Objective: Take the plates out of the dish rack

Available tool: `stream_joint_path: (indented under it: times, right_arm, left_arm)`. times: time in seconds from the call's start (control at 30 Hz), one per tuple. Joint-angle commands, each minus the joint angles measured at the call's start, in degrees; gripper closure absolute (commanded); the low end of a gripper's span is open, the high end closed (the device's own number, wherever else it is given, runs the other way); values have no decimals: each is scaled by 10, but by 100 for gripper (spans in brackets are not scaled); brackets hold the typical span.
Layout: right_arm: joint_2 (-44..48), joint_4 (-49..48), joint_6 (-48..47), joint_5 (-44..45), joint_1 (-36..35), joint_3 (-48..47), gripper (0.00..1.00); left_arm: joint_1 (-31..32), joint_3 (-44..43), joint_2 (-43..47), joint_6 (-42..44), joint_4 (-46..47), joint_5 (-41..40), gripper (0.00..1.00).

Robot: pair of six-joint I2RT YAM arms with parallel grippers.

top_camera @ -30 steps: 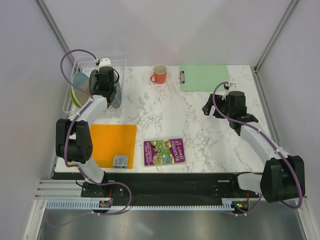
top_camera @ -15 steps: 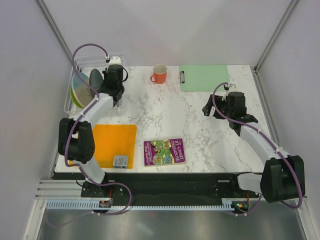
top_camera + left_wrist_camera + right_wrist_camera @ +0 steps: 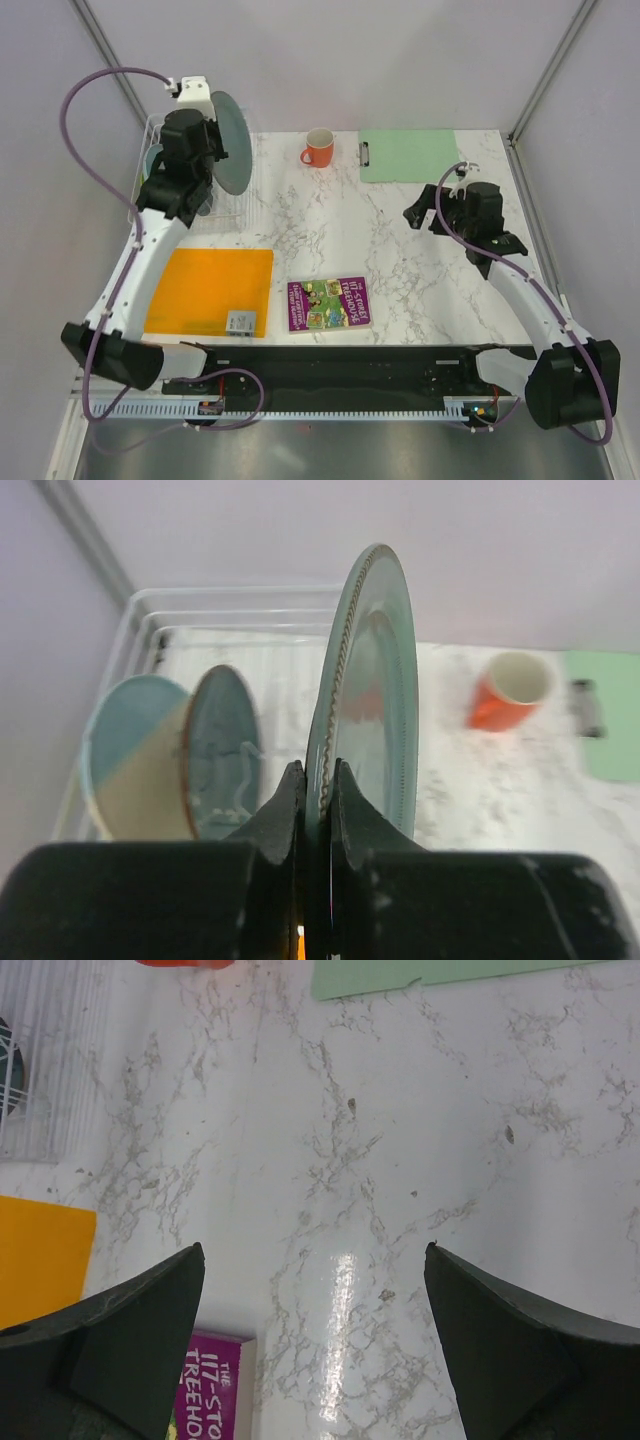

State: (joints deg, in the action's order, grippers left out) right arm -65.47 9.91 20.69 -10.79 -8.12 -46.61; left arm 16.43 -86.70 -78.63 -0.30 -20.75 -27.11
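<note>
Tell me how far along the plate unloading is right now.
Done: nothing yet; no plate lies on the orange mat or the tabletop. In hand: the left tool is shut on the grey-green plate, holding it upright above the dish rack. Left: set it down, then take at least two more from the rack, the cream-and-blue plate and the dark teal plate. The right tool is open, empty.

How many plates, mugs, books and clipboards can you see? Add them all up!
Plates: 3 (grey-green plate, teal plate, cream-and-blue plate; any others are hidden)
Mugs: 1 (orange mug)
Books: 1 (purple book)
Clipboards: 1 (green clipboard)
Total: 6
</note>
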Motion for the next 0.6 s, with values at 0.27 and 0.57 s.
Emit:
stream_joint_path:
  times: [0.27, 0.57]
  right_arm:
    - [61, -155, 155, -159, -46, 1, 2]
    - [34, -233, 202, -141, -122, 45, 2]
  left_arm:
    - [5, 239, 139, -378, 177, 471, 98]
    - [20, 349, 149, -492, 342, 538, 98]
